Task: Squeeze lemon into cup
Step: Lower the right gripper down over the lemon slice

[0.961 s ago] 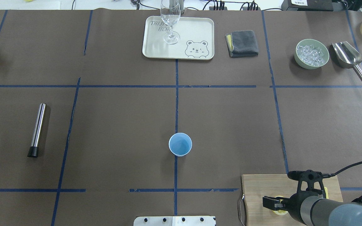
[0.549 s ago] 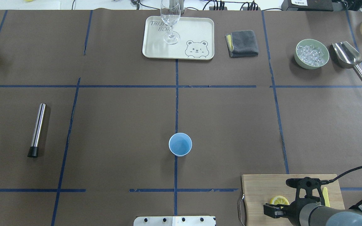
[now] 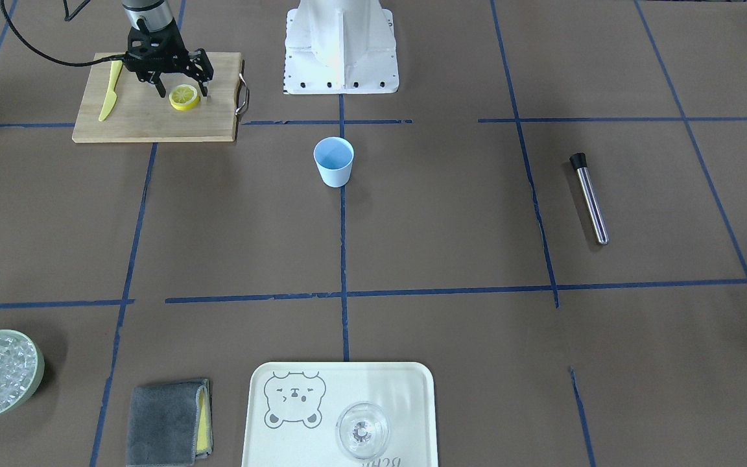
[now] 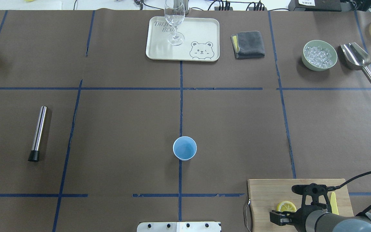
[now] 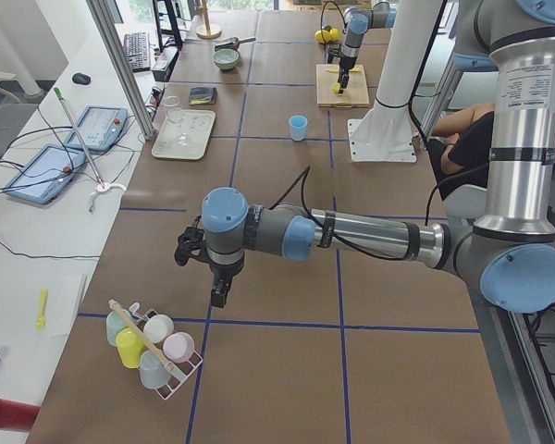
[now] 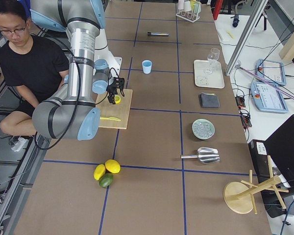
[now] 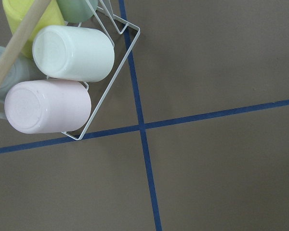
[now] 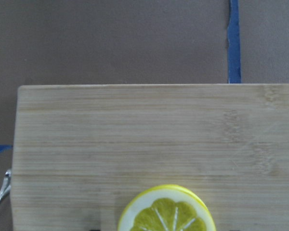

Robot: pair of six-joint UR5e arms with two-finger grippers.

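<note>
Right gripper point(image 3: 183, 92), jaws apart, has drawn back since a second ago, uncovering the lemon point(image 4: 286, 206).

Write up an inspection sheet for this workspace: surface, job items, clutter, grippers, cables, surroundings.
Surface: brown paper table marked with a blue tape grid.
Job's things: lemon cut face up on cutting board; cup upright, apart from the board, looks empty.
Clutter: yellow knife on the board; glass on tray; cloth; bowl of ice; scoop; metal rod; cup rack; whole fruit.
Grippers: right gripper open, fingers either side of the lemon, contact unclear; left gripper near the rack, open and empty.
Cables: black cable trailing from the right wrist.
Surroundings: seated person beside the robot; tablets on side bench.
</note>
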